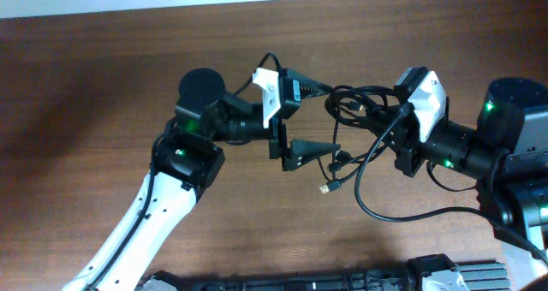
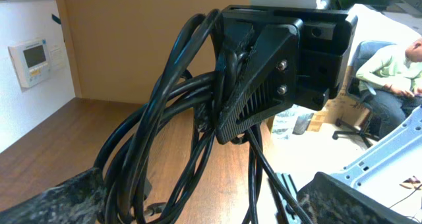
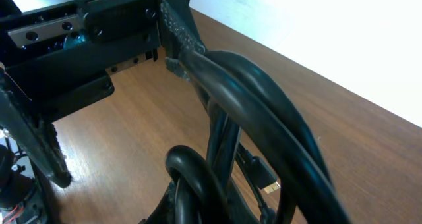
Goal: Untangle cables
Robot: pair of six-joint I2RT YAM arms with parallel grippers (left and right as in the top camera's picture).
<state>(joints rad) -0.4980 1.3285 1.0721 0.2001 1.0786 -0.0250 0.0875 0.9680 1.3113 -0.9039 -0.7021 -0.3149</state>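
The cables (image 1: 364,107) are black cords bunched in loops above the wooden table, with loose ends and a gold-tipped plug (image 1: 325,188) trailing down. My right gripper (image 1: 401,118) is shut on the bunch and holds it up. In the left wrist view it (image 2: 277,72) grips the cords (image 2: 165,118) from above. My left gripper (image 1: 321,120) stands wide open just left of the bunch. Its fingers (image 2: 53,197) straddle the hanging loops without closing on them. In the right wrist view thick loops (image 3: 264,118) fill the frame, hiding my right gripper (image 3: 198,214).
One long cable strand (image 1: 377,210) sweeps in an arc over the table towards the right arm's base (image 1: 514,154). A dark rack (image 1: 360,278) lies along the front edge. The left arm (image 1: 171,188) reaches in from the lower left.
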